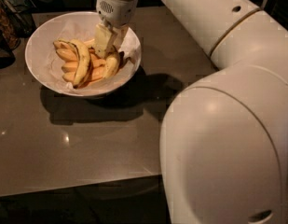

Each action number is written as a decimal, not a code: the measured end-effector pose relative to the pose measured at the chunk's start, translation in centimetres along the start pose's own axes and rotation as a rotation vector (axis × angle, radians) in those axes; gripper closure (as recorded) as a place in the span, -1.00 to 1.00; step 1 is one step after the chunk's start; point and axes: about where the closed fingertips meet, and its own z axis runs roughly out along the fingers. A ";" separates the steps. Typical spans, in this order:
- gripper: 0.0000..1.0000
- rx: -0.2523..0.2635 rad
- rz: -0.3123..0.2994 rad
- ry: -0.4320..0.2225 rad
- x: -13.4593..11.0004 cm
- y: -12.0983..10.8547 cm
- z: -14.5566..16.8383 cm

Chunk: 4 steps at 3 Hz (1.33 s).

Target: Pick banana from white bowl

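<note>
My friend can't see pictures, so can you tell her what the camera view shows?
A robot's end effector is down inside a large white bowl, among the yellow bananas on its right side. The bowl sits on a dark table, and the robot's big white arm fills the right of the picture.

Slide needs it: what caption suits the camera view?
Gripper reaches down among bananas in a white bowl on a brown table.

glossy brown table (87,143), dim dark surroundings
</note>
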 end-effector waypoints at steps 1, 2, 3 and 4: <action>0.97 0.000 0.000 0.000 0.0 0.0 0.0; 1.00 0.020 0.007 -0.027 0.1 -0.3 -0.3; 1.00 0.053 0.009 -0.059 1.2 -0.1 -1.8; 1.00 0.104 -0.003 -0.081 2.8 0.1 -4.6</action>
